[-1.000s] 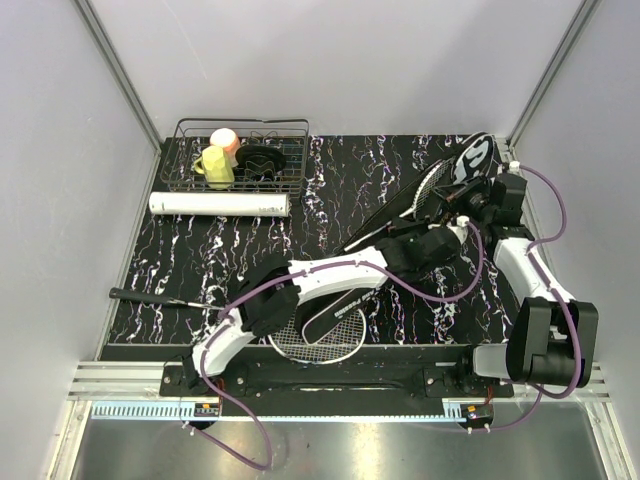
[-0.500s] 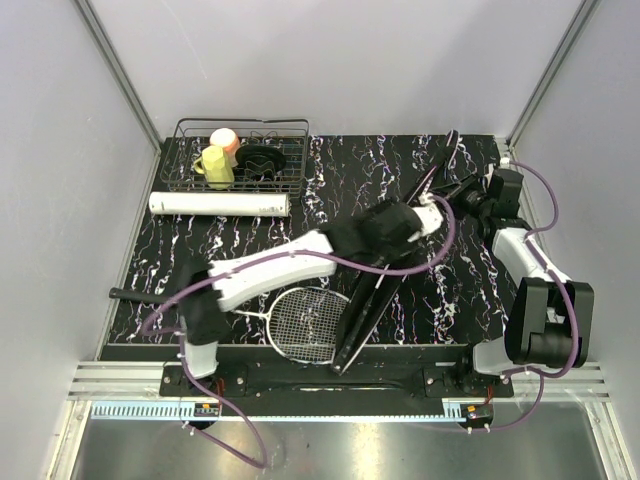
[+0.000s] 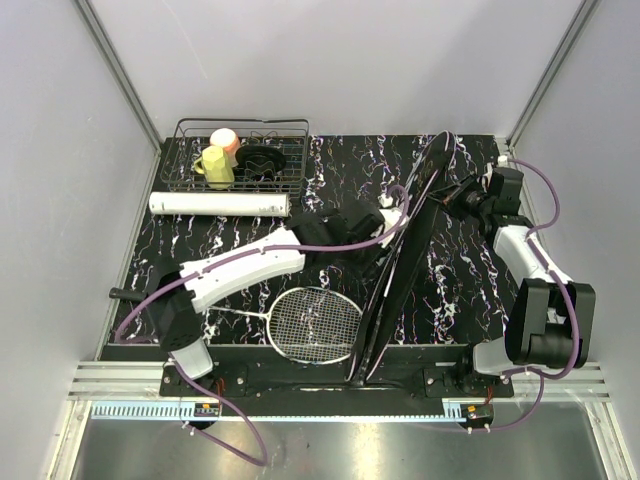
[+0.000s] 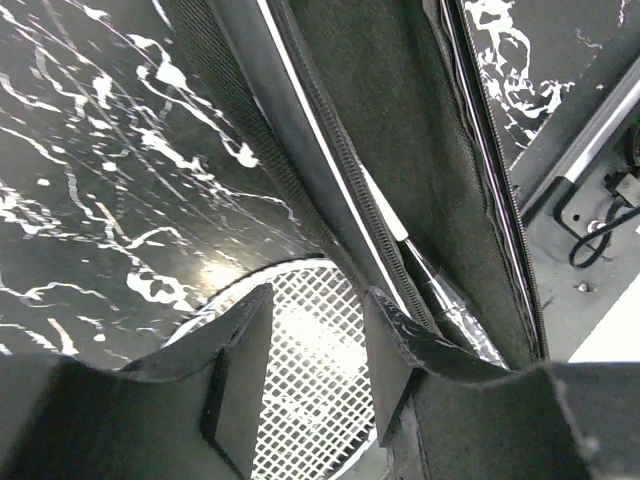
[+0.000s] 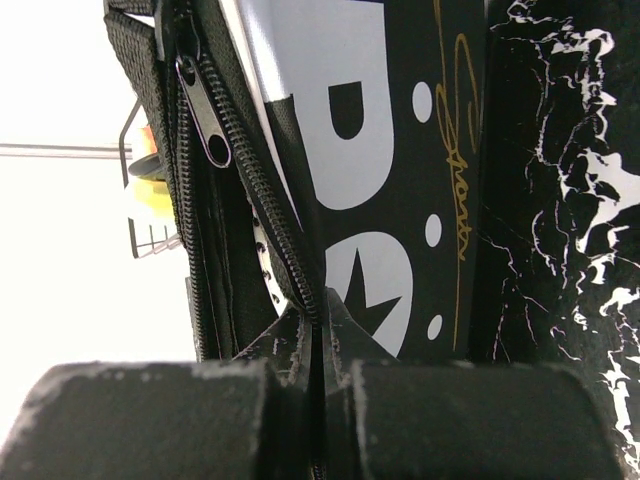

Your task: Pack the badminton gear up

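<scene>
1. Table [image 3: 180,260]: black marbled top that carries all the items below.
2. SPORT bag [image 3: 395,285]: black and racket-shaped. It stands on its long edge, running from near the table's far right corner to the middle of the near edge. The zip is undone and the mouth gapes.
3. Racket [image 3: 315,325]: lies flat and unpacked. The strung head is at the near edge, just left of the bag, and the handle reaches toward the left edge.
4. White tube [image 3: 220,204]: lies toward the far left, just in front of the wire basket [image 3: 240,150], well apart from the bag. It is unpacked.
5. Right gripper [image 5: 318,310]: its fingers are pressed together, pinching the bag's zip edge at the far end, with the zipper pull [image 5: 205,100] close by.
   - Handling: likely best kept firm and lifted so the mouth does not sag closed.
6. Left gripper [image 4: 320,300]: its fingers are partly spread and hold nothing. It hovers over the racket's strings, beside the bag's open lip.
   - Handling: probably best to grip the frame or shaft rather than the strings.
   - Then feed the racket in along the bag's length, clear of the zip teeth.
   - The bag is thin and upright, so a sideways push could topple it.
</scene>
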Tool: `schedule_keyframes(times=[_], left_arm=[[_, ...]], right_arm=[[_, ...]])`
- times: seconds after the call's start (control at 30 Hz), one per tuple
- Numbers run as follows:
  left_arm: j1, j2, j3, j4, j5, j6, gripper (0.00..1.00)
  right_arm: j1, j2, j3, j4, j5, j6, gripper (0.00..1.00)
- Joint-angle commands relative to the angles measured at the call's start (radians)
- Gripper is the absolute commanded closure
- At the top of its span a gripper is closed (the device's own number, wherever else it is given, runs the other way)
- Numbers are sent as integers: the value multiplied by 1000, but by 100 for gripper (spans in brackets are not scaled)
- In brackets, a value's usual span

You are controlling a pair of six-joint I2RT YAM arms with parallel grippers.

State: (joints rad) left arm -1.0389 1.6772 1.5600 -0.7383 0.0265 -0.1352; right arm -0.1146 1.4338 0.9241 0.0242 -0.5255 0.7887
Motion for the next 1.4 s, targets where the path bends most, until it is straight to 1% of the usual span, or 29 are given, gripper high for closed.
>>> schedule_keyframes(times=[0.0,0.1,0.13,0.17,0.23,0.33,0.4,0.43,0.47,0.57,0.63,0.73,0.97,1.07,1.2,1.27,1.37], left_arm=[[-45,27,32,62,53,-125,53],[-84,52,49,63,18,-145,52],[-92,58,54,63,1,-168,56],[-101,58,57,69,-49,-184,62],[-119,41,35,99,-68,-202,68],[-142,10,32,135,-82,-216,68],[-161,9,51,143,-66,-215,62],[-165,9,54,148,-35,-208,60],[-168,9,58,155,-33,-207,58],[-173,10,45,191,16,-196,58],[-173,35,35,194,18,-184,65],[-173,78,37,194,39,-178,71],[-168,113,32,162,-122,-198,79],[-162,139,34,139,-134,-216,78],[-155,167,28,129,-143,-245,68],[-153,183,35,126,-128,-248,66],[-153,203,38,131,-80,-248,66]], right_arm=[[-5,-55,55,-18,50,-2,100],[-5,-73,58,-58,96,20,100],[-5,-79,58,-72,108,26,100],[-5,-81,59,-81,119,33,100],[-5,-84,61,-99,142,40,100],[-3,-91,64,-124,171,56,100],[-2,-93,67,-136,191,81,100],[1,-95,76,-156,199,93,100],[3,-95,82,-168,206,118,100],[13,-98,113,-207,211,150,100],[21,-110,128,-217,220,161,100],[32,-115,151,-234,232,165,100],[39,-118,150,-236,234,158,100],[39,-122,134,-228,234,156,100],[39,-125,127,-225,234,150,100],[39,-127,127,-225,234,147,100],[41,-130,124,-225,239,147,100]])
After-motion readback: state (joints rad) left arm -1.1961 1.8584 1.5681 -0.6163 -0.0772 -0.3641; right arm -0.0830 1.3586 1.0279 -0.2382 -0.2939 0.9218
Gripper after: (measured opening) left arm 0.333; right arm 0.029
